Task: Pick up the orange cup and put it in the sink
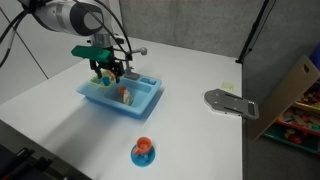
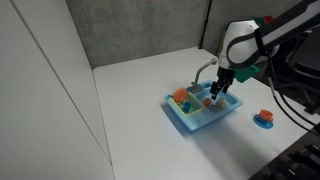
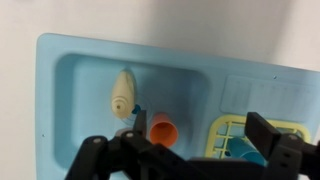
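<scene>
White table [image 1: 200,60], grey walls; one sink [image 1: 112,106], one cup [image 3: 161,130] lying in its basin beside one tan piece [image 3: 123,92]; one gripper [image 3: 185,140], jaws spread apart, nothing between them.

Lighting's pretty flat and bright overall, looks like it comes from overhead. The white table [image 1: 200,50] is close to washed out in both exterior views, with only a soft shadow just beside the sink [image 1: 110,103] on its near side. Both those shots are low-res and kinda mushy. Wrist view is softer still: the gripper [image 3: 190,152] along the bottom is dark and out of focus, and the table strip up top glares white.
</scene>
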{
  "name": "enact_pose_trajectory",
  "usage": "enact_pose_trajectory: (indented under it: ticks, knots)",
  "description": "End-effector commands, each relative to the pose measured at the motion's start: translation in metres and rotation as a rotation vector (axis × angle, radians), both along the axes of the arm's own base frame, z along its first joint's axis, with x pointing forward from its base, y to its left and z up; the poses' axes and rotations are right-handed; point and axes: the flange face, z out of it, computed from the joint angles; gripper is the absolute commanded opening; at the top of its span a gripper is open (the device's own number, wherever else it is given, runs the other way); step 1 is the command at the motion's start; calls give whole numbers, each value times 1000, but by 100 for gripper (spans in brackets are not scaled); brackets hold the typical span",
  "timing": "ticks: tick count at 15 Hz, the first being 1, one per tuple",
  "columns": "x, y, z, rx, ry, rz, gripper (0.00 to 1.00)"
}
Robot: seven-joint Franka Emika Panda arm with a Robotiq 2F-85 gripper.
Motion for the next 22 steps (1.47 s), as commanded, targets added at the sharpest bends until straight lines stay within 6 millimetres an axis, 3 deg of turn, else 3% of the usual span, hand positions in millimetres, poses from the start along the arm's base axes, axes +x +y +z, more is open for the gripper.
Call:
enact_pose_trajectory:
  ticks: [1,9,16,22]
  knots:
    - [-2,1,-1,-5,13,15,100]
    - [-33,4,28,-28,92,16,100]
    - [-69,-9,77,-68,102,-8,100]
    - [-85,-17,131,-46,61,-32,100]
